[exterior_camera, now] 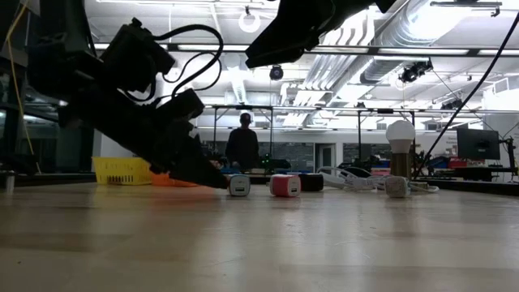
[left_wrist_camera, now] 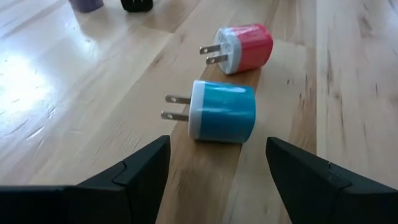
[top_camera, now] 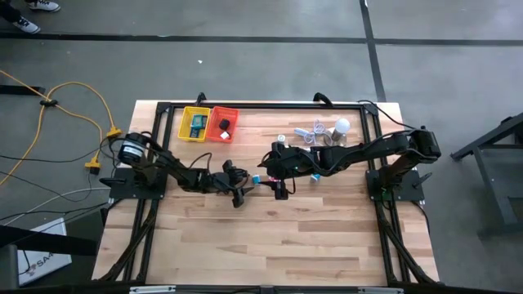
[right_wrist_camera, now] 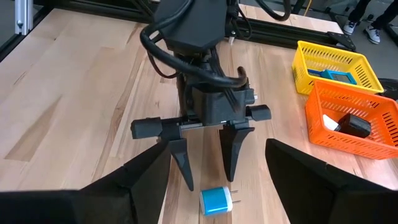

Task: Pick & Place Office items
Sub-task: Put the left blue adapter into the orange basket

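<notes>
A blue wall plug point(left_wrist_camera: 224, 112) lies on its side on the wooden table, prongs toward the far edge. A pink-red plug point(left_wrist_camera: 245, 48) lies just beyond it. My left gripper point(left_wrist_camera: 217, 146) is open and low over the table. Its two fingers point at the blue plug point(right_wrist_camera: 216, 201) and stand just short of it, touching nothing. In the high view it is near the table's middle point(top_camera: 242, 193). My right gripper point(right_wrist_camera: 217, 146) hangs open above the table point(top_camera: 280, 186), looking down on the left one, with nothing between its fingers.
A yellow basket point(top_camera: 194, 124) and an orange basket point(top_camera: 222, 124) stand at the far edge, each with small items inside. A white light bulb point(top_camera: 341, 126) and a white cable point(top_camera: 315, 131) lie at the far right. A black item point(exterior_camera: 312, 182) sits beyond the plugs.
</notes>
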`<action>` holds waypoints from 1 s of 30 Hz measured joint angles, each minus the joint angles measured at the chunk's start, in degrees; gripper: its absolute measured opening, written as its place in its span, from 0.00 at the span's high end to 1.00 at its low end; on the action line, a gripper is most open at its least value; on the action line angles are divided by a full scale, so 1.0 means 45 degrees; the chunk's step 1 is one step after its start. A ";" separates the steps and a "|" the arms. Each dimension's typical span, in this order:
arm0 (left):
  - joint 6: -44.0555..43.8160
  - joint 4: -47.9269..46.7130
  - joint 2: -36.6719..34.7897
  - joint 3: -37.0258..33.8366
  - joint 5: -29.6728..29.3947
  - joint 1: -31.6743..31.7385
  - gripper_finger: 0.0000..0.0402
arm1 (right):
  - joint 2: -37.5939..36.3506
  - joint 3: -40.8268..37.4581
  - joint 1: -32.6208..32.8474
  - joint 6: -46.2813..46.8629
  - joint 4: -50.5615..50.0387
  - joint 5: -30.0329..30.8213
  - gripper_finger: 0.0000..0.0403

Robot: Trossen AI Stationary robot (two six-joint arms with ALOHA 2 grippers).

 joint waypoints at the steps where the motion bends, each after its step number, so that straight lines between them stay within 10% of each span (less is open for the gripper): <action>1: 0.0000 0.0062 0.0033 0.0000 -0.0003 0.0000 0.36 | 0.0000 -0.0002 -0.0003 0.0003 0.0000 0.0000 0.38; 30: -0.0092 0.1523 0.1082 0.0277 -0.0627 0.0037 0.36 | 0.0000 0.0003 -0.0004 0.0002 0.0092 0.0000 0.38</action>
